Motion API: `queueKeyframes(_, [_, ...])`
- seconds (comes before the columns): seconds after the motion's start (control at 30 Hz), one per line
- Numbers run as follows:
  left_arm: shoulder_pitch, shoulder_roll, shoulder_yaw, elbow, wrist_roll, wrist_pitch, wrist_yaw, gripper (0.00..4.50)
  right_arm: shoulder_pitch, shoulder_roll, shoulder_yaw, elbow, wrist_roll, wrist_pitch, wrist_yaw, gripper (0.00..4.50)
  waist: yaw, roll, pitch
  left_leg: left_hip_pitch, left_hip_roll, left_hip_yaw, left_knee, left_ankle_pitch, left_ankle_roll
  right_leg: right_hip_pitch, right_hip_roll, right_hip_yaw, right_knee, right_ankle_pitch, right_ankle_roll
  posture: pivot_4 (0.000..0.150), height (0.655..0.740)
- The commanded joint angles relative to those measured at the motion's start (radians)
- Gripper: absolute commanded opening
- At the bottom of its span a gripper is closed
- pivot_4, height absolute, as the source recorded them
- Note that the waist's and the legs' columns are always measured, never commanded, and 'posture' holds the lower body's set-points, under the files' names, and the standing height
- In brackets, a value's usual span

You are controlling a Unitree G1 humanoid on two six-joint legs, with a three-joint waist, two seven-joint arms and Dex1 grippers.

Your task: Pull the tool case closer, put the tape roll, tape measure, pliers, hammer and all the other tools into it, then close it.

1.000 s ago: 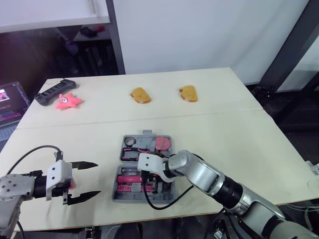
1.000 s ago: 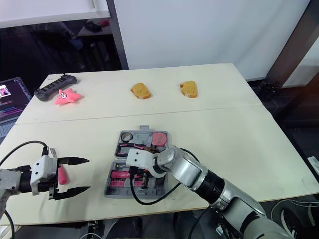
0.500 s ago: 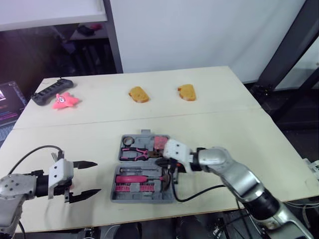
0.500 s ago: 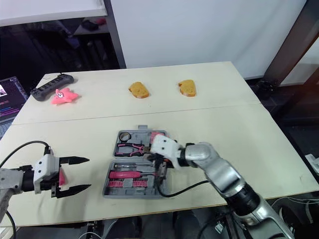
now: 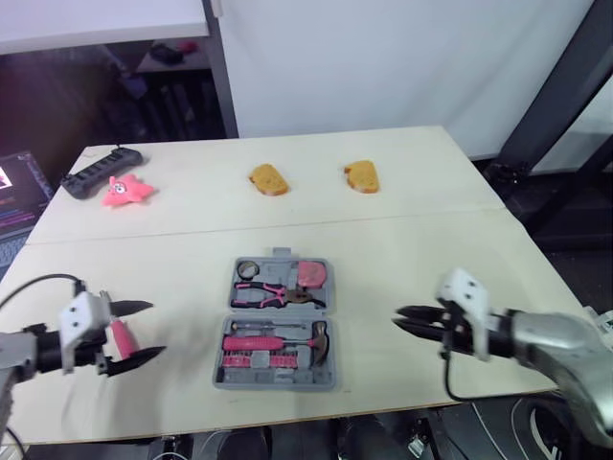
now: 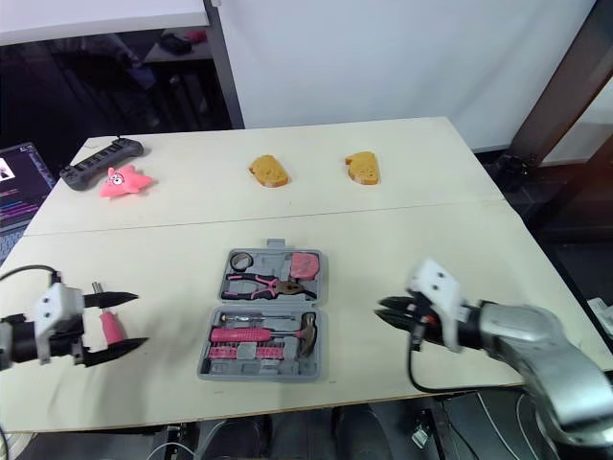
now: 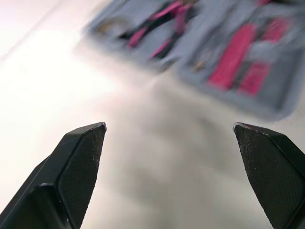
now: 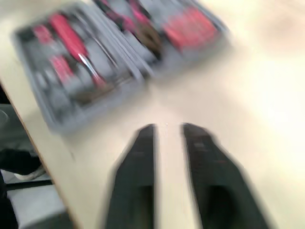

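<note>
Case [image 5: 273, 312] lies open flat on the worktop [image 5: 431, 240], between the two pincers. It is to the right of the left pincer [image 5: 158, 329] and to the left of the right pincer [image 5: 398, 319], well apart from both. Left pincer: fingers wide apart, nothing between them, aimed toward the case. Right pincer: fingers close together with a narrow gap, nothing held, also aimed at the case, low over bare worktop. Contents, read from the head views: the half farther from the pincers holds the tape roll [image 5: 247, 271], pliers [image 5: 273, 292] and tape measure [image 5: 308, 275]. The nearer half holds the hammer [image 5: 318, 337] and a row of pink bits [image 5: 257, 360] along its front edge. The slots I can make out look filled; the smaller ones are too fine to check. A pink-handled screwdriver lies by the left pincer. The other things on the worktop sit far beyond the case from either pincer: two bread pieces [image 5: 269, 179] [image 5: 362, 176], a pink toy [image 5: 124, 191] and a black strip [image 5: 101, 172]. None of them reads as a tool. Judgement: the pull-in looks done, since the case appears within reach of both arms. Loading is not done: the screwdriver is still outside the case. Closing is left after that: the far half has to fold over the near half and be pressed down. That probably calls for one pincer under the far rim by the handle while the other steadies the near half. Risks: the case sliding on the smooth worktop as the lid lifts, or a poorly seated tool stopping it from shutting.
</note>
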Motion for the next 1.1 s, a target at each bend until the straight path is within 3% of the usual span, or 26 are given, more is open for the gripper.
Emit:
queueKeyframes(0.03, [0.007,0.056,0.096,0.170,0.009,-0.053,-0.006,4.50,0.130,-0.014,-0.208,-0.001,0.025,-0.018,0.033,2.79,0.000,0.000,0.000,0.000,0.000,0.001,0.000,0.000,0.001,0.000,0.000,0.000,0.000,-0.001,0.000,0.150,0.7400])
queueKeyframes(0.13, [-0.006,0.077,0.119,0.279,0.017,-0.090,-0.002,4.50,0.210,-0.011,-0.307,0.021,0.022,-0.042,0.041,4.36,0.001,0.000,0.000,0.001,0.000,0.003,0.000,0.000,0.001,0.000,0.000,0.002,0.000,-0.002,-0.002,0.150,0.7400])
queueKeyframes(0.17, [-0.007,0.082,0.121,0.310,0.020,-0.100,-0.005,4.50,0.216,-0.007,-0.337,0.034,0.025,-0.056,0.037,4.44,0.001,0.000,0.000,0.001,0.000,0.003,0.000,0.000,0.001,0.000,-0.001,0.002,0.000,-0.003,-0.001,0.150,0.7400])
queueKeyframes(0.47, [-0.043,0.094,0.101,0.465,0.053,-0.185,-0.033,4.50,0.250,-0.009,-0.345,0.102,0.005,-0.151,0.035,4.44,0.015,-0.001,0.001,0.001,0.000,0.004,0.000,-0.001,0.001,0.000,-0.001,0.003,0.000,-0.003,-0.001,0.150,0.7400])
queueKeyframes(0.8, [-0.062,0.073,0.113,0.474,0.041,-0.180,-0.020,4.50,0.225,-0.006,-0.301,0.043,0.026,-0.123,-0.022,4.44,0.012,-0.001,0.001,0.001,0.000,0.004,0.000,-0.001,0.001,0.000,-0.001,0.003,0.000,-0.002,-0.001,0.150,0.7400])
queueKeyframes(0.93, [0.032,-0.028,0.162,0.327,-0.018,-0.113,0.078,4.50,0.086,0.013,-0.191,0.003,0.057,-0.079,-0.105,4.44,0.004,0.000,0.001,0.002,0.001,0.005,0.000,-0.001,0.001,0.000,-0.001,0.004,0.000,-0.002,0.000,0.150,0.7400])
queueKeyframes(1.1, [0.189,-0.251,0.242,-0.104,-0.133,0.149,0.402,4.50,-0.161,0.059,0.014,-0.031,0.133,-0.012,-0.164,4.44,-0.005,-0.004,0.002,0.002,0.003,0.004,0.000,-0.001,0.001,0.000,-0.003,0.005,0.000,0.000,0.002,0.150,0.7400])
